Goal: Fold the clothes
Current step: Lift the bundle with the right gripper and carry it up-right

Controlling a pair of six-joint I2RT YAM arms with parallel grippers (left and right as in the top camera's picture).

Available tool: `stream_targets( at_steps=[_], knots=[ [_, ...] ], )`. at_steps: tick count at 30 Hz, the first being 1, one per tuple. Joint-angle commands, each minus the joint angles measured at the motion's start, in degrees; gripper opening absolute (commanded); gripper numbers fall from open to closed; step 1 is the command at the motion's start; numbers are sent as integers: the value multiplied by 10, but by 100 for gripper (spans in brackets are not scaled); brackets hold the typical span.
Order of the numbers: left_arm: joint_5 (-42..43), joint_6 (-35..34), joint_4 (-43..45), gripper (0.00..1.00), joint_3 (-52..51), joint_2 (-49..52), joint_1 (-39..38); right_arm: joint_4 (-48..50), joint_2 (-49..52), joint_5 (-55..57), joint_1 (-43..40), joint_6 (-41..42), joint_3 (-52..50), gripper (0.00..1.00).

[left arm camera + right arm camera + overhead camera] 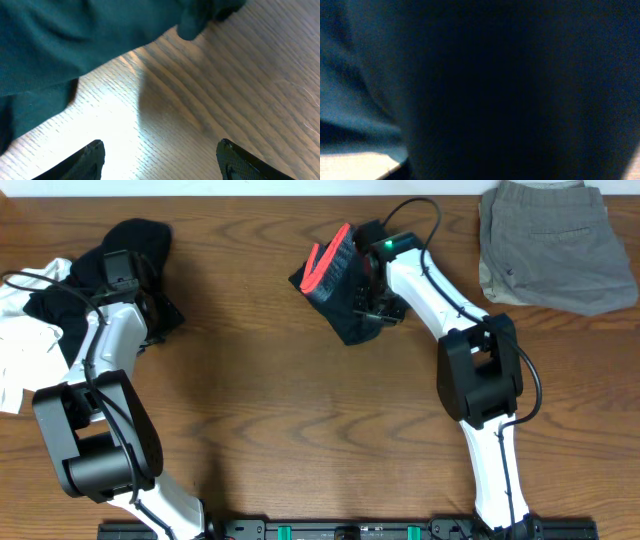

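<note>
The black trousers [345, 295] lie bunched at the table's top middle, their coral-red waistband [328, 262] turned up on the left side. My right gripper [372, 298] is buried in this bundle. Dark trouser cloth [485, 90] fills the right wrist view and hides the fingers. A plain black garment [135, 245] lies crumpled at the top left, over a white T-shirt [20, 350]. My left gripper [158, 308] sits at the black garment's right edge. In the left wrist view it is open and empty [160, 146] over bare wood, just short of the dark cloth [65, 40].
Folded grey-khaki shorts [555, 245] with a back pocket lie at the top right corner. The wooden table [300, 420] shows bare between and in front of the arms. The white T-shirt hangs toward the left edge.
</note>
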Motion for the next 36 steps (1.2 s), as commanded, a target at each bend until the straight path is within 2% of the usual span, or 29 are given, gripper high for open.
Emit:
stream_targets(
  at_steps=[1, 2, 4, 7, 14, 17, 19, 22, 23, 26, 30, 31, 34, 36],
  knots=[
    [2, -5, 0, 73, 9, -13, 0, -14, -52, -4, -5, -37, 3, 60],
    [2, -5, 0, 73, 9, -12, 0, -18, -60, -4, -7, -47, 3, 70],
    [2, -5, 0, 73, 9, -10, 0, -25, -79, -7, -9, -76, 3, 77],
    [2, -5, 0, 73, 9, -8, 0, -29, -106, -2, -10, -128, 3, 97],
    [2, -5, 0, 73, 9, 2, 0, 79, -114, 83, -19, -309, 2, 99],
    [4, -4, -3, 73, 9, 3, 0, 120, -92, 83, -26, -323, 2, 99],
    [6, -3, -5, 73, 9, 3, -2, 116, -79, 74, -30, -301, 2, 98],
    [6, 10, -8, 73, 9, 3, -5, 69, -68, 30, -31, -250, 2, 90],
    [6, 13, -8, 73, 9, 3, -5, 56, -65, 21, -31, -237, 2, 85],
    [6, 15, -5, 73, 9, 3, -6, 32, -61, 6, -24, -194, 1, 52],
    [6, 15, -3, 73, 9, 3, -7, 59, -53, 25, -17, -154, -16, 30],
    [6, 15, -3, 73, 9, 3, -7, 71, -50, 25, -16, -145, -23, 20],
    [6, 15, -5, 73, 9, 3, -7, 98, -40, 25, -13, -106, -52, 1],
    [6, 15, -6, 73, 9, 3, -7, 107, -36, 25, -10, -84, -73, 1]
  ],
)
